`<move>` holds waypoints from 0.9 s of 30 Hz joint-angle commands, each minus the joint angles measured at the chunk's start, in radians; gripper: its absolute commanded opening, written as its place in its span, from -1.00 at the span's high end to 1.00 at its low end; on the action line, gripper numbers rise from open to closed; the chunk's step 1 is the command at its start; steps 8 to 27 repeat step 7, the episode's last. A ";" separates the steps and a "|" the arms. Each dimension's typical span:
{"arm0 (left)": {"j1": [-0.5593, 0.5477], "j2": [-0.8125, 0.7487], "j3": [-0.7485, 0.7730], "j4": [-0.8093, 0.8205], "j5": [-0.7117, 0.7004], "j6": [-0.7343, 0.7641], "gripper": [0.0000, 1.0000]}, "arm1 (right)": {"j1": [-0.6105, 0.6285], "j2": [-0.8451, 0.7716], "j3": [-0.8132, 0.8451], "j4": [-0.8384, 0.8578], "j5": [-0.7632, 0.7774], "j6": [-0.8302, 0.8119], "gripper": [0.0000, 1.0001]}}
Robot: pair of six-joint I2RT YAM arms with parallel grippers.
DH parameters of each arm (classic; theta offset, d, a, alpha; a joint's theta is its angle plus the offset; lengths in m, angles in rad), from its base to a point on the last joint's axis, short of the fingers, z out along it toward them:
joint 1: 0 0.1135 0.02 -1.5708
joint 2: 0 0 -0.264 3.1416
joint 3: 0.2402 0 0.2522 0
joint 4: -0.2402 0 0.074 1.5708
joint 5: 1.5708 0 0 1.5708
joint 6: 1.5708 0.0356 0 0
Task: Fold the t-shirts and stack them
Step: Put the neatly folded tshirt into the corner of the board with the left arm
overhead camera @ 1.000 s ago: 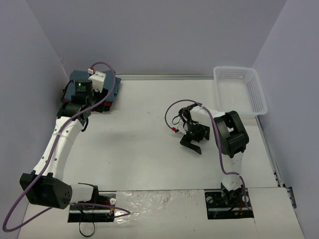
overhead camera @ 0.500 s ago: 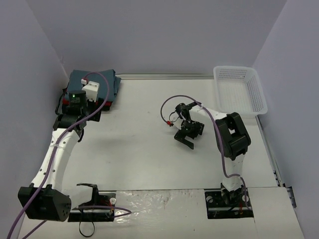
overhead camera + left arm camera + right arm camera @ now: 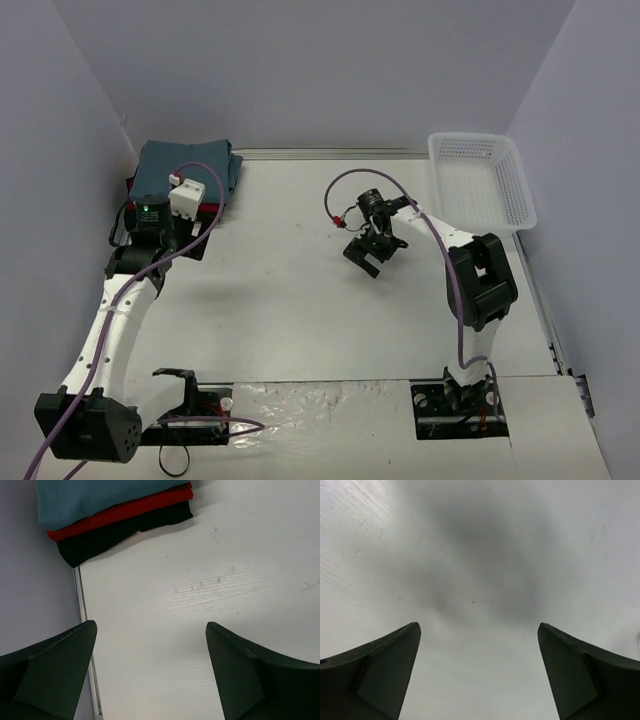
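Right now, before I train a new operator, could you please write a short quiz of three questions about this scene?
1. What colour is the top t-shirt of the stack?
2. True or false: the left fingers stand open, apart from the stack.
3. Fill in: the white lattice basket stands at the far ____ corner of the table.
Key: 1 teal; 2 true; 3 right.
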 commanded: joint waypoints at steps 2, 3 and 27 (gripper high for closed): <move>0.003 -0.028 -0.003 0.033 0.009 0.039 -0.83 | -0.006 -0.031 0.026 0.011 0.032 0.031 -1.00; 0.003 -0.024 0.000 0.028 0.009 0.039 -0.84 | -0.006 -0.026 0.023 0.014 0.040 0.031 -1.00; 0.004 -0.012 -0.006 0.037 0.011 0.038 -0.88 | -0.006 -0.104 0.011 0.042 -0.013 0.017 -1.00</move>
